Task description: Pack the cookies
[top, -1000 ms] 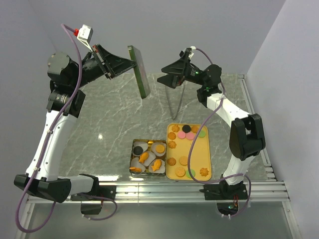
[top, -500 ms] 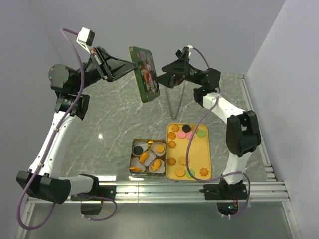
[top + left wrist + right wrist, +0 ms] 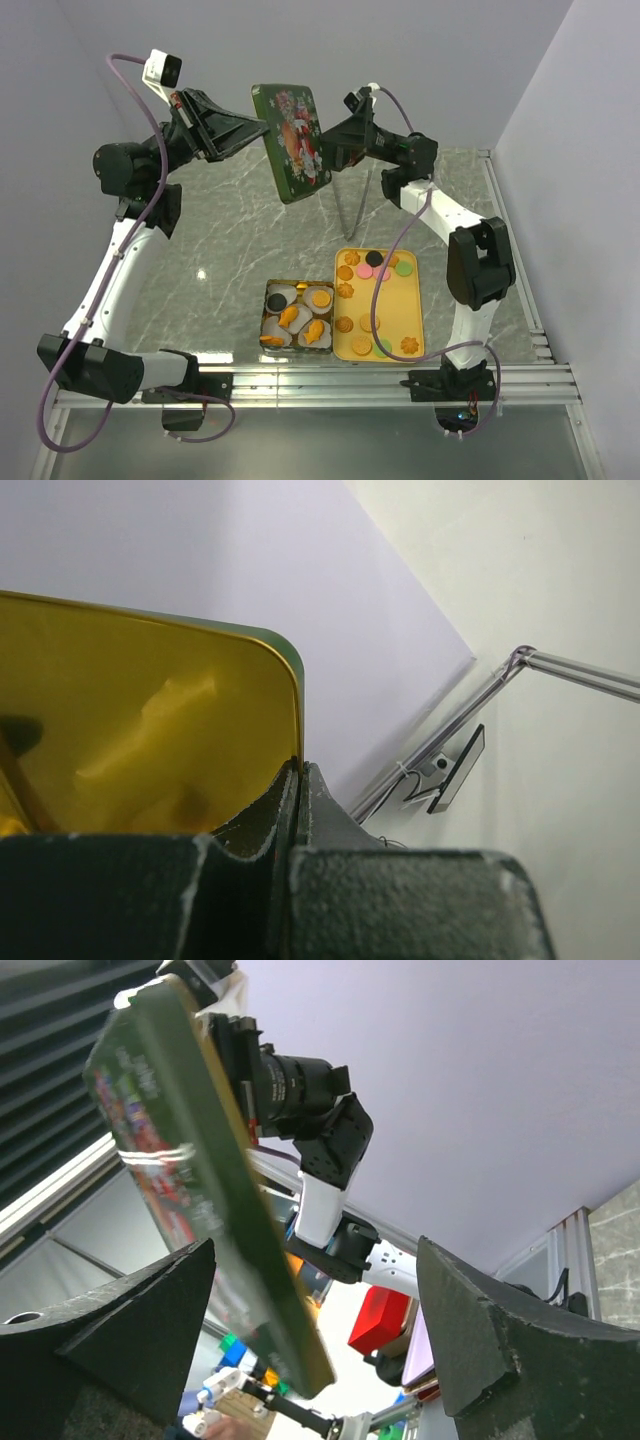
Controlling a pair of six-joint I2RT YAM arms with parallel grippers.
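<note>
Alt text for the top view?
The left gripper holds a green patterned lid aloft, with the open right gripper at its opposite edge. Below on the table, a tin with cookies sits beside a yellow tray of cookies.

Tin lid raised at far centre; open tin near centre, tray just right, touching it; cookies in both.

Green lid with a colourful print, up in the air over the far part of a grey marble table, tilted on edge, gold on the inside. Near the front edge, an open tin lined with white paper cups, flush against a yellow tray on the right. Metal rail along the near edge. Pale walls behind.
</note>
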